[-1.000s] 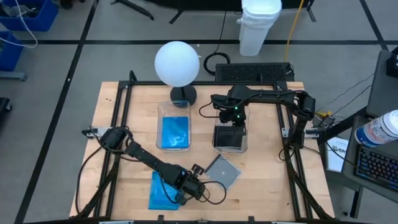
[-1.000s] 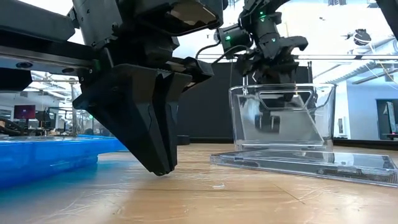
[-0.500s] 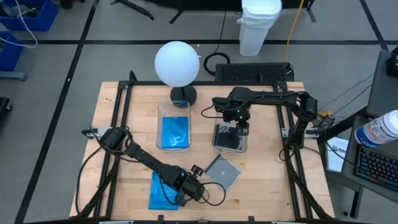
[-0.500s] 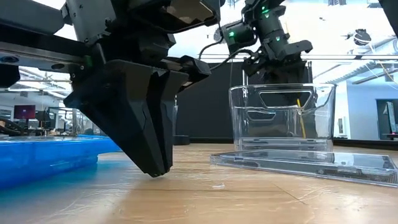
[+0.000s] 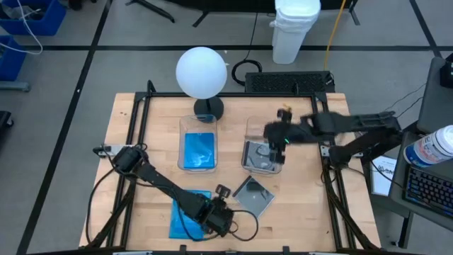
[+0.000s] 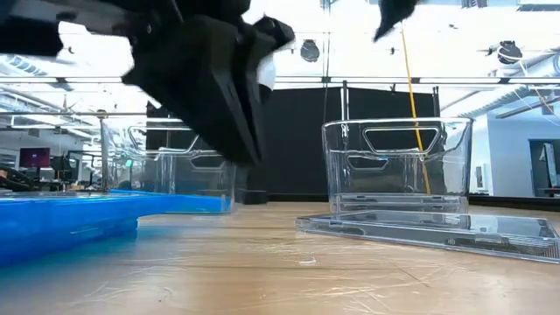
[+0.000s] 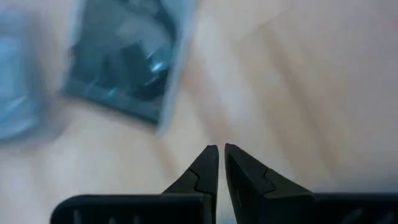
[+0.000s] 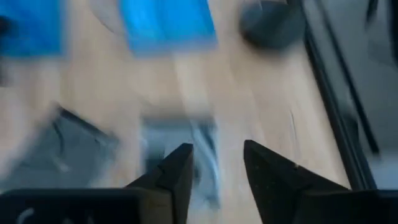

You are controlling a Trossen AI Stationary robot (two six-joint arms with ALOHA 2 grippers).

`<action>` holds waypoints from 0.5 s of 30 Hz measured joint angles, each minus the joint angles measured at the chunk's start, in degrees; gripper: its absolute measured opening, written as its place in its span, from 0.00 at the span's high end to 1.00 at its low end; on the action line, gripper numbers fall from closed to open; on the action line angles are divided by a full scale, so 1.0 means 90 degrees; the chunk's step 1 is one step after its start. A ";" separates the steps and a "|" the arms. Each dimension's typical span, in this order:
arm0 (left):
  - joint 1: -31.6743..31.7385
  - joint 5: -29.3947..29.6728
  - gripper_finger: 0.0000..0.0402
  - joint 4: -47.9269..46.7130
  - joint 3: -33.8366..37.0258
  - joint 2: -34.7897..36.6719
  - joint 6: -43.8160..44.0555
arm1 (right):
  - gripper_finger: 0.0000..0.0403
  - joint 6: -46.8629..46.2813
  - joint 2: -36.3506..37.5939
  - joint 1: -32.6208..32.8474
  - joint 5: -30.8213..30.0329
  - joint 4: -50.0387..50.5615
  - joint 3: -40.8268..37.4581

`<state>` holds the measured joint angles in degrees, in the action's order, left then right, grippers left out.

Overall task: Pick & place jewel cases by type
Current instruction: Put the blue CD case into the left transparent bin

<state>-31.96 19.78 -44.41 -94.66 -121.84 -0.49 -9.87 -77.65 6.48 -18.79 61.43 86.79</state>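
Jewel cases sorted into tubs
Left gripper pressed together, empty, beside blue case; right gripper spread over grey-case tub

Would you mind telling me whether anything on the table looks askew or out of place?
Only the clear jewel case lying loose near the table's front edge: it sits turned diagonally, while the blue jewel case beside it lies squarer. Nothing looks spilled or damaged.

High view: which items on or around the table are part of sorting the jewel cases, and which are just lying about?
Part of the job:
- blue jewel case on the table
- clear jewel case on the table
- left tub, blue case inside
- right tub, clear case inside
- left claw, shut
- right claw, open

Lying about:
- white globe lamp
- keyboard
- white bin
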 joint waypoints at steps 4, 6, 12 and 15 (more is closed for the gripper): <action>-0.0399 0.0966 0.91 -0.1867 -0.0369 0.0009 0.0992 | 0.79 0.0091 0.0159 0.1179 -0.0582 -0.1123 -0.0417; -0.0607 0.1219 0.91 -0.2821 -0.0448 0.0009 0.1576 | 0.86 0.0241 0.0131 0.1582 -0.0666 -0.1607 -0.0714; -0.1235 0.1540 0.91 -0.4537 -0.0505 0.0209 0.3490 | 0.99 0.1025 0.0061 0.2025 -0.0027 -0.3927 -0.1892; -0.1645 0.1392 0.91 -0.4560 -0.0378 0.0603 0.3410 | 0.96 0.1516 0.0061 0.1977 0.0447 -0.5417 -0.2570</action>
<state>-46.76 32.30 -85.45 -98.06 -116.41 30.20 3.77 -77.10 24.28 -14.77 12.68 63.67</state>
